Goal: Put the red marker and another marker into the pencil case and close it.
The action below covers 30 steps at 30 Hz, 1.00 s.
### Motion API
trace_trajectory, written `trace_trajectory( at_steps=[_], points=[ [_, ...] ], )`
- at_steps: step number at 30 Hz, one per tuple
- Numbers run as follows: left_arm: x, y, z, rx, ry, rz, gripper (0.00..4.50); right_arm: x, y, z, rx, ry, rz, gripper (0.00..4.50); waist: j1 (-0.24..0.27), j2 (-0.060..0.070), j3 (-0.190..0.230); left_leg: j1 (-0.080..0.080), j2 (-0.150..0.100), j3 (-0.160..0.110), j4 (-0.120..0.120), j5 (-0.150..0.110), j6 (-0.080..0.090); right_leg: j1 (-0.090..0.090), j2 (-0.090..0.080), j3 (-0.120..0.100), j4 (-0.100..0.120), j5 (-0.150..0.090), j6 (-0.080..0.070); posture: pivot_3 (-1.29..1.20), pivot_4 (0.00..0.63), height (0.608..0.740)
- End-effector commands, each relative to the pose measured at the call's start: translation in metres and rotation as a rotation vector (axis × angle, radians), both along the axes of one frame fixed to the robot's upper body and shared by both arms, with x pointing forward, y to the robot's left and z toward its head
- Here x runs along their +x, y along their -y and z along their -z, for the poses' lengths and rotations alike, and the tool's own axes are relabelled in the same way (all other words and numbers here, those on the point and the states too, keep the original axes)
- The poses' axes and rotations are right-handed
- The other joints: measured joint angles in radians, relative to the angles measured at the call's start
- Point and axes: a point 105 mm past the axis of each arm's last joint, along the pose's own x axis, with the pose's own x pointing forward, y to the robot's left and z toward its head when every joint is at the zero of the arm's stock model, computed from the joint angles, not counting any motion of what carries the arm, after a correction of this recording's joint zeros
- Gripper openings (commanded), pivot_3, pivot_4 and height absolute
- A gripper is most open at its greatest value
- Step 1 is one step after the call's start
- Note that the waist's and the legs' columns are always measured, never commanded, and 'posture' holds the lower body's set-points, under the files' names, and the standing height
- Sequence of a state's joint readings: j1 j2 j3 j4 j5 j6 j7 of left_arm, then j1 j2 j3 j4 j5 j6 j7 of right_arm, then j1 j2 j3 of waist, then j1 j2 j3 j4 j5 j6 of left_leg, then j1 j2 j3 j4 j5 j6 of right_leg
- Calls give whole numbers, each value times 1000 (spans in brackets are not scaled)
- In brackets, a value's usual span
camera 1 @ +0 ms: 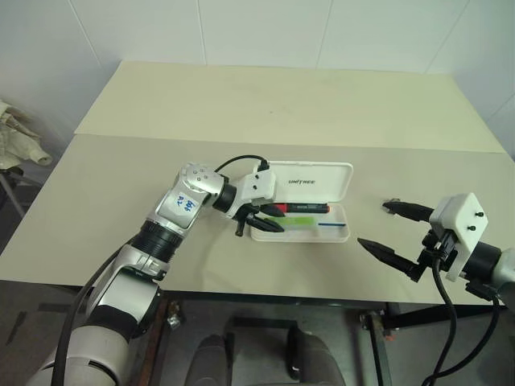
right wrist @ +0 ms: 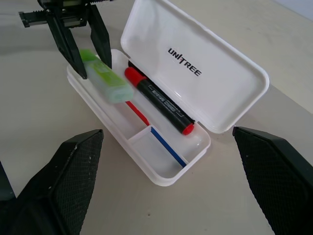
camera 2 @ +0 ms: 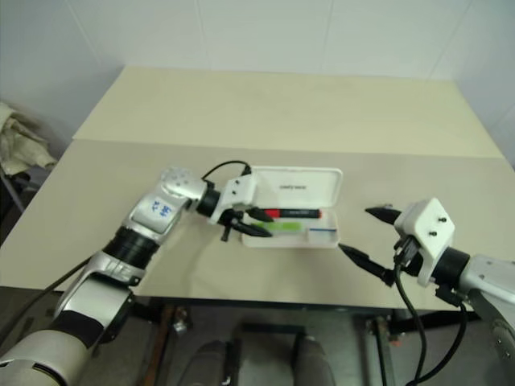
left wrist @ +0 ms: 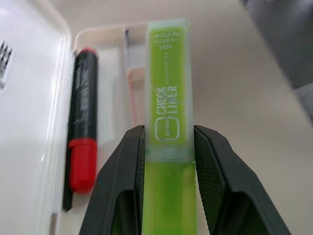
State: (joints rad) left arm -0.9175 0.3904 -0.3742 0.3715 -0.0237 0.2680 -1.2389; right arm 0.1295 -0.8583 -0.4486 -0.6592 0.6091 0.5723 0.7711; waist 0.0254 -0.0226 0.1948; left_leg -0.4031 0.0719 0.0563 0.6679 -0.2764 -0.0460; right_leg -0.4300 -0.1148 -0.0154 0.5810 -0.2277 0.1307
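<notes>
Beige table [camera 1: 241, 104], white tiled wall [camera 1: 265, 32], open pencil case [camera 1: 318, 181]

Beige table [camera 1: 241, 265] in two sections, a seam running across between the near slab and the far slab [camera 1: 282, 100], which butts against a white tiled wall [camera 1: 265, 28]. Off the table's left edge, a crumpled pale cloth or bag [camera 1: 18, 137] sits on something low and dark; what it rests on can't be made out. Below the near edge, a dark metal frame [camera 1: 378, 310] and grey floor [camera 1: 338, 354] show.
</notes>
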Motion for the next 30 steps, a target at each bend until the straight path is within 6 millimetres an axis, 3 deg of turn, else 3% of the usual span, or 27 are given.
trace_trajectory(
  at_steps=[1,4,26,30],
  points=[
    [2,11,-11,3,68,15,1088,-4,-3,-12,1,55,-4,4500,0,0,0,0,0,0,0,0,0,0,0,0,0,0,0,0,150,740],
    [-1,14,-10,4,62,22,1088,-4,-5,-12,4,55,-7,4500,0,0,0,0,0,0,0,0,0,0,0,0,-1,-6,-10,0,150,740],
    [-3,9,-6,96,50,26,1088,2,-12,-11,35,79,-10,4500,0,0,0,0,0,0,0,0,0,0,0,0,0,-6,-10,0,150,740],
    [-5,14,-4,96,44,33,2445,3,-13,-12,38,87,-8,4500,0,0,0,0,0,0,0,0,0,0,0,0,0,-6,-10,0,150,740]
  ],
)
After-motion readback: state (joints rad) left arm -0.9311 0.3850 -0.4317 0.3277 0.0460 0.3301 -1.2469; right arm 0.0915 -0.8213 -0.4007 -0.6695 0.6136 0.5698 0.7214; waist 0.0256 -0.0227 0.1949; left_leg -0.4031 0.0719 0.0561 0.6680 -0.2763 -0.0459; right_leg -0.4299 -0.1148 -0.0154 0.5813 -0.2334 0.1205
